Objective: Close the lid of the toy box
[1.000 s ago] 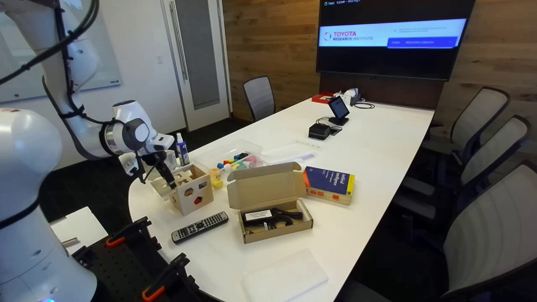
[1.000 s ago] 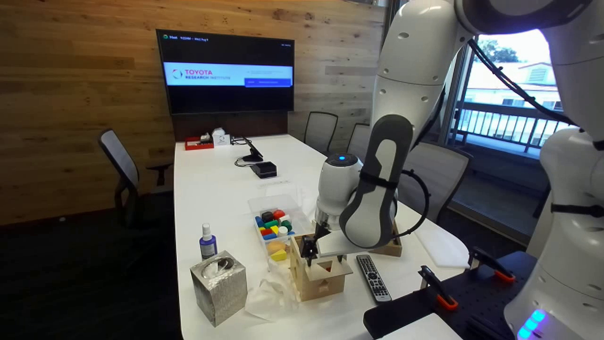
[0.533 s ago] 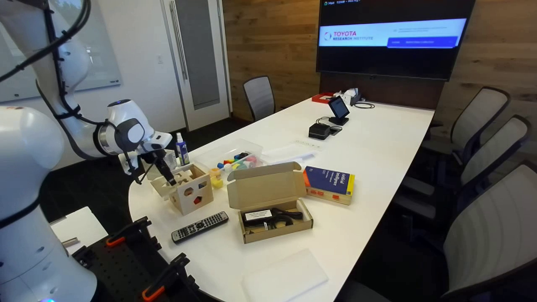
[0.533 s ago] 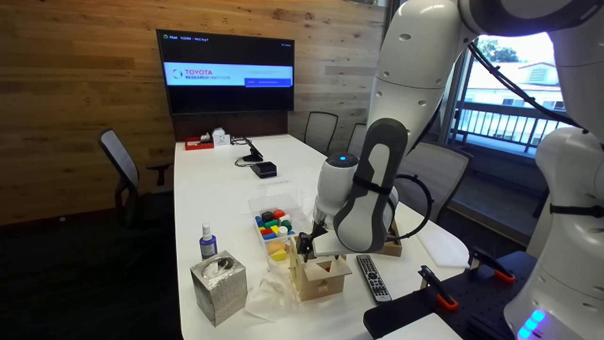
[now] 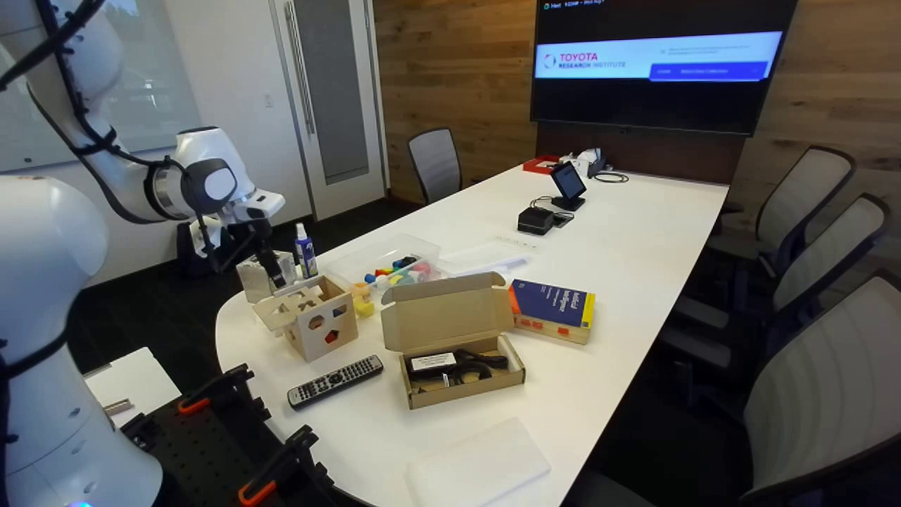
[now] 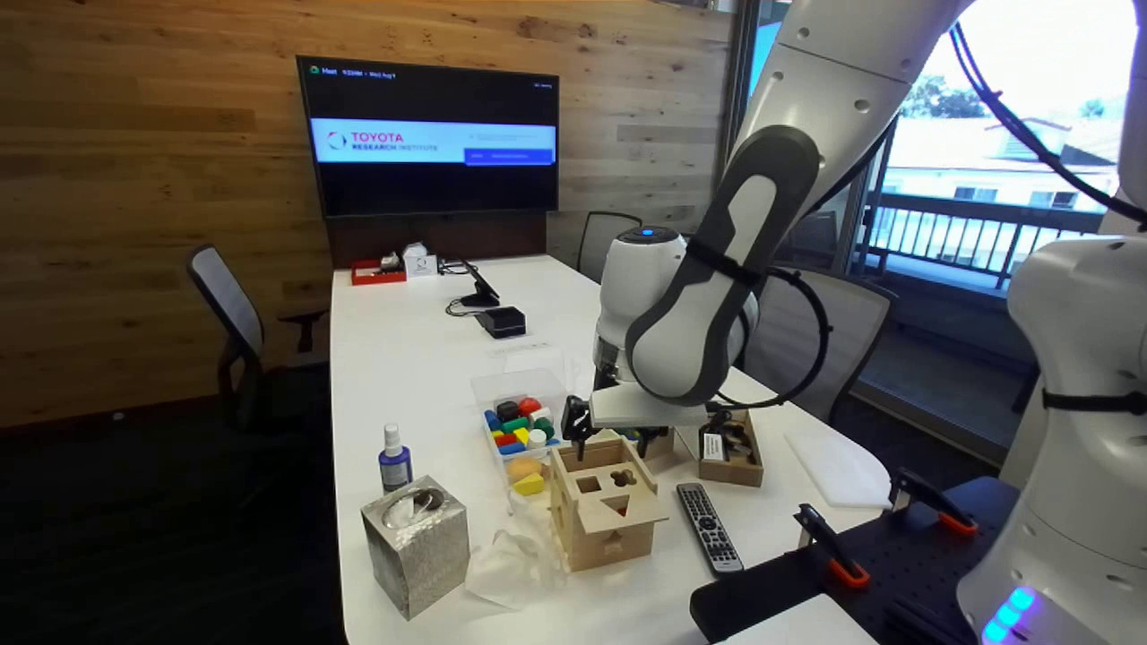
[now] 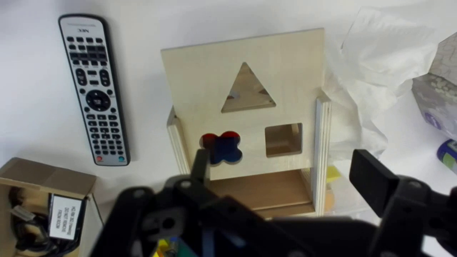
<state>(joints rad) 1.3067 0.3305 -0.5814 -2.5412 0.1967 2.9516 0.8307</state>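
Observation:
The toy box [image 5: 345,331] is a pale wooden cube with cut-out holes, upright near the table end in both exterior views. Its lid [image 6: 641,502] has triangle, clover and square holes. In the wrist view the lid [image 7: 246,119] lies between the side walls of the box [image 7: 322,142]. One edge sticks out past the box, and an open gap shows the inside at the opposite edge. Red and blue show through the clover hole. My gripper [image 6: 612,448] is open and empty above the box's gap side. In the wrist view its fingers [image 7: 284,162] are wide apart, touching nothing visible.
A remote [image 6: 708,528] and an open cardboard box [image 5: 464,384] with cables lie beside the toy box. A tissue box [image 6: 417,555], crumpled wrapping [image 6: 515,569] and spray bottle [image 6: 394,468] stand on the opposite side. A clear bin [image 6: 502,385] of coloured blocks is behind.
My gripper has risen from close over the lid to clear above the box, and shifted slightly away from the lid's overhanging edge. The lid and box look unmoved.

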